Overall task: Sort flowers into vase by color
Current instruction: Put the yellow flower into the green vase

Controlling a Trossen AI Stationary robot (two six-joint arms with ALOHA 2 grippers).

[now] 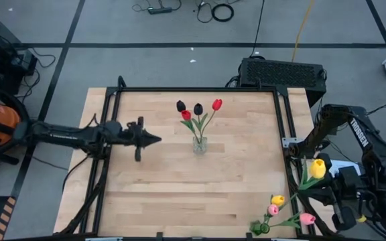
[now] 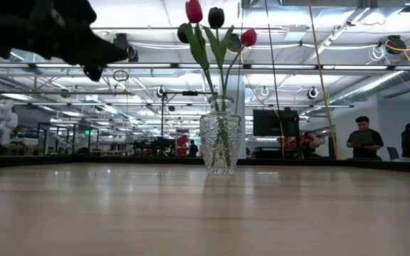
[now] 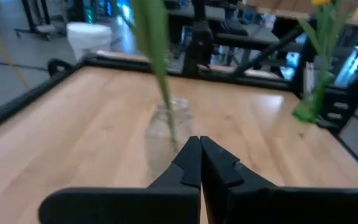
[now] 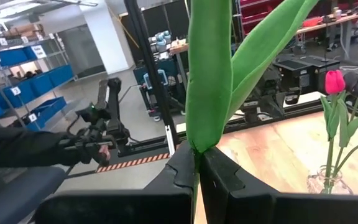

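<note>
A clear glass vase (image 1: 200,144) stands mid-table with two black and two red flowers (image 1: 198,109) upright in it, stems down through its mouth; the low view shows this vase (image 2: 221,142) too. My left gripper (image 1: 156,140) hangs shut and empty above the table left of the vase, pointing at it (image 3: 199,155). My right gripper (image 1: 311,179) is beyond the table's right edge, shut on a yellow flower (image 1: 317,167). One more yellow flower (image 1: 278,199) and two pink ones (image 1: 307,218) stand at the near right corner. My right gripper pinches the yellow flower's green stem between its two fingers, just below where the long leaves spring (image 4: 197,149). The fingers come level from the table's right side and lie across the stem. The flower stands upright in the hold, lifted clear, its head up.
The near right flowers rise from a green base (image 1: 260,227). A black frame rail (image 1: 193,89) runs around the wooden table. A black box (image 1: 283,72) sits behind the far right corner. People stand in the room beyond (image 2: 365,139). Bare wood lies near and left of the vase.
</note>
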